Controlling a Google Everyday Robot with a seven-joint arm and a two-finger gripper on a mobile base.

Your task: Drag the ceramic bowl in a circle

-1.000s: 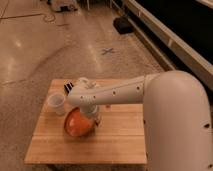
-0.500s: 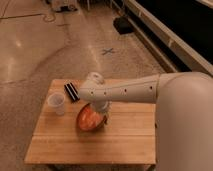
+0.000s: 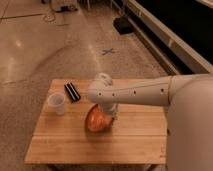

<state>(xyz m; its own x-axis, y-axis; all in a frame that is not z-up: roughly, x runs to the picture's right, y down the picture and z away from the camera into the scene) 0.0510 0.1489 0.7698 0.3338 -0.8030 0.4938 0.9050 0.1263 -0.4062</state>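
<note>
The ceramic bowl (image 3: 96, 119) is orange-red and glossy. It is held above the middle of the wooden table (image 3: 75, 142) and looks tilted, its right side hidden under my arm. My gripper (image 3: 111, 114) reaches down from the white arm at the bowl's right edge and holds it. The wrist hides the fingers.
A small translucent white cup (image 3: 56, 103) stands at the table's left. A black rectangular object (image 3: 72, 92) lies at the back left. My white arm (image 3: 150, 92) spans the table's right side. A black floor object (image 3: 122, 25) lies beyond the table.
The bowl and my gripper have moved right and toward the table's far side, away from the cup. The arm has swung with them.
</note>
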